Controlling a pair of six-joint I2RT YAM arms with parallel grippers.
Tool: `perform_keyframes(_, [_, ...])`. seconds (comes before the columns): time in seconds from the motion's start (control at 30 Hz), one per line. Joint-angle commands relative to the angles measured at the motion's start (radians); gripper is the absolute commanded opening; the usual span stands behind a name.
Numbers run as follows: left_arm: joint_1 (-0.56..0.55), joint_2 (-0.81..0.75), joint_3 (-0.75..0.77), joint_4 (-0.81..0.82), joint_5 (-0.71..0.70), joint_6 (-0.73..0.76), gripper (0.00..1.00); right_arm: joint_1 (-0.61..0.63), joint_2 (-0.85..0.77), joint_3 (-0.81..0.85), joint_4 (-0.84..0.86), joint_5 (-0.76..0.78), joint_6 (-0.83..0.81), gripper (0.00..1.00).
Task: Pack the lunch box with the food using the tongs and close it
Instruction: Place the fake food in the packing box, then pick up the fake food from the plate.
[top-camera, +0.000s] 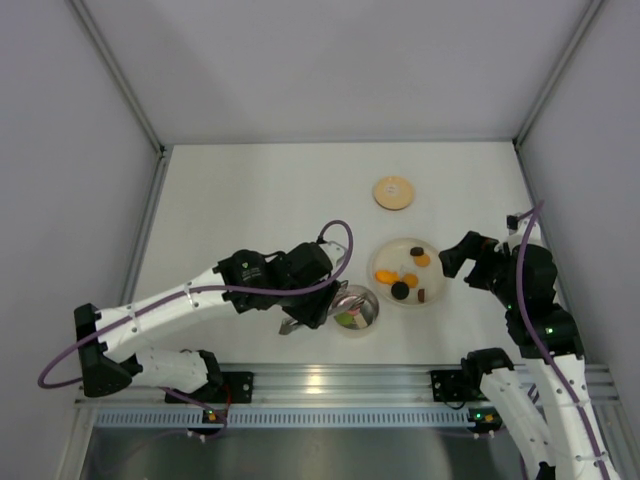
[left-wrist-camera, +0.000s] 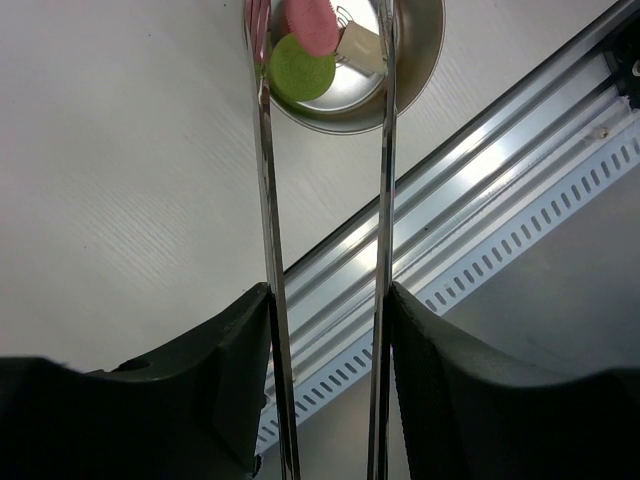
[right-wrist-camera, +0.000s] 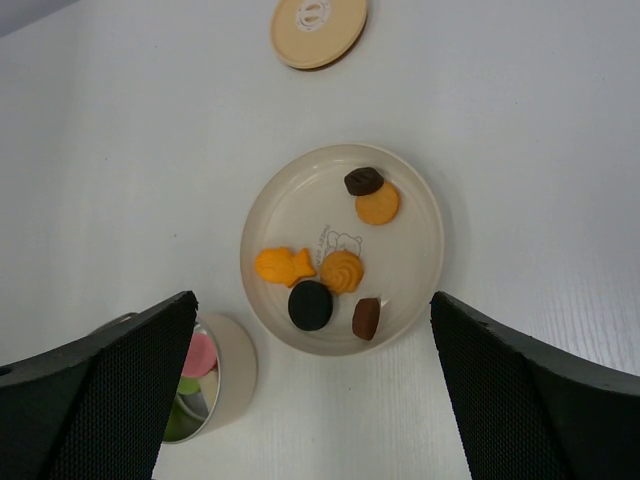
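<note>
1. Now, left gripper (left-wrist-camera: 328, 300) presses tongs (left-wrist-camera: 383, 200) by both arms. The arms stand parted, tips over the lunch box (left-wrist-camera: 420, 60), nothing seen pinched.
2. Lunch box: beside plate (right-wrist-camera: 430, 230), near rail edge; pink and green pieces inside.
3. Food (right-wrist-camera: 340, 270): six pieces on plate.
4. Right gripper (top-camera: 458, 258): wide, empty, above plate.
5. Lid (top-camera: 393, 192): well apart, bare table around.

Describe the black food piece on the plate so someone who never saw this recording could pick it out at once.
Find the pale cream plate on the table, right of the steel lunch box. At its near edge, beside an orange swirl and a brown piece, lies the black piece. It alone is a flat, plain black disc; its neighbours are orange or brown.
</note>
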Motion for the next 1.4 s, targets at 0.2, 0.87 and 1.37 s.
perform_keyframes(0.2, [-0.019, 0.004, 0.050, -0.001, -0.001, 0.000, 0.54, -0.013, 0.012, 0.017, 0.015, 0.003, -0.003, 1.00])
perform_keyframes(0.87, [0.013, 0.528, 0.593, 0.103, -0.118, 0.097, 0.54, -0.013, 0.018, 0.062, -0.018, 0.003, -0.008, 1.00])
perform_keyframes(1.37, [0.116, 0.820, 0.759, 0.198, -0.029, 0.120, 0.54, -0.011, -0.002, 0.066, -0.046, 0.008, -0.014, 0.99])
